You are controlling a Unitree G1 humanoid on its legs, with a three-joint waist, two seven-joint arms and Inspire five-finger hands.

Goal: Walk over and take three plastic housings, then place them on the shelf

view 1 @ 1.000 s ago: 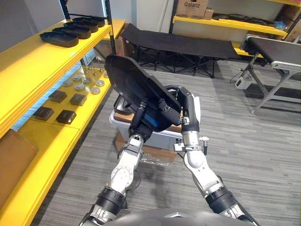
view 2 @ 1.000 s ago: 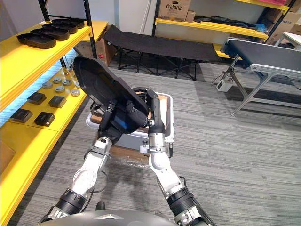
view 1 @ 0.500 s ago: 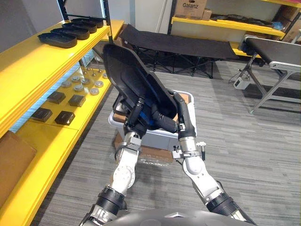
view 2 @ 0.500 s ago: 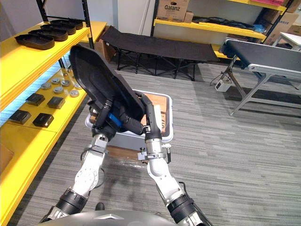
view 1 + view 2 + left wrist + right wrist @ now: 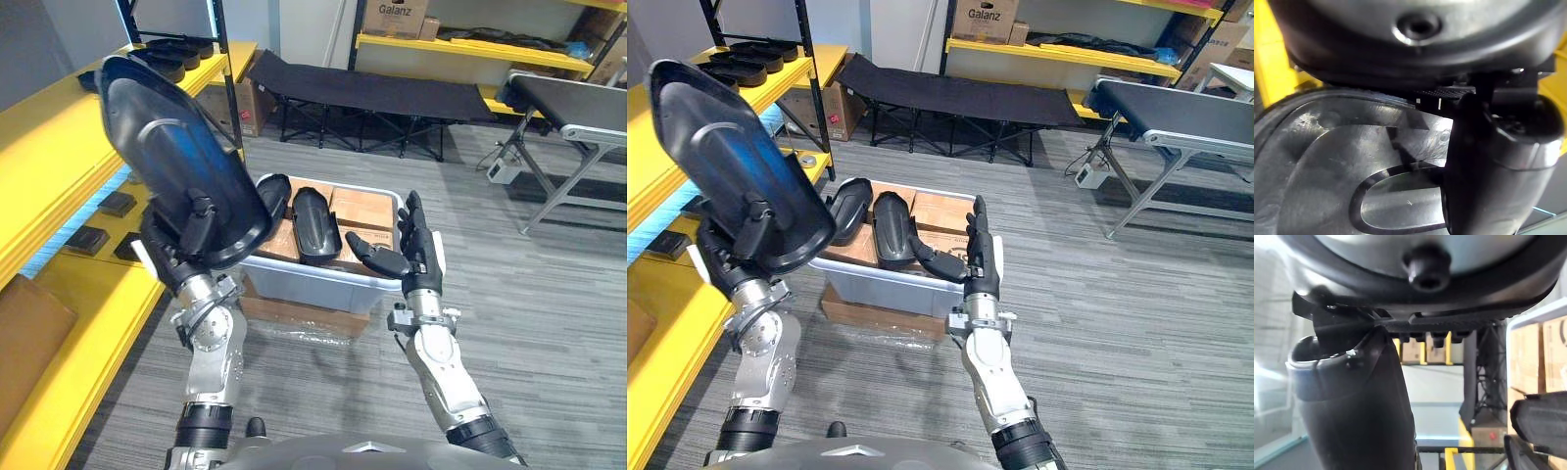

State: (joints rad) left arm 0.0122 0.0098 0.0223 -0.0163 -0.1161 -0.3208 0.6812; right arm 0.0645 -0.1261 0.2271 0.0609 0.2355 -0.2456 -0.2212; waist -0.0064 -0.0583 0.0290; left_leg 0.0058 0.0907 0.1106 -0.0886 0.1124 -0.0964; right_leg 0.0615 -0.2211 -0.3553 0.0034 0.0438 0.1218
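Aloft, housing [image 5: 167, 147] atop left robot hand [image 5: 179, 257], gripped

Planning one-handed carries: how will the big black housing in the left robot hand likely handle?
The plastic housing looks stiff: held by one end in the left robot hand, it shows no sag. It is probably light, being a thin shell. Its glossy surface may slip.

Grey striped carpet floor [image 5: 549, 323]. A yellow shelf [image 5: 39, 157] runs along 9 o'clock. A black cot [image 5: 362, 93] stands at 12, with a white wall [image 5: 313, 29] behind. A yellow rack [image 5: 460, 51] with boxes [image 5: 397, 18] is at 1, a conveyor [image 5: 578, 103] at 2.
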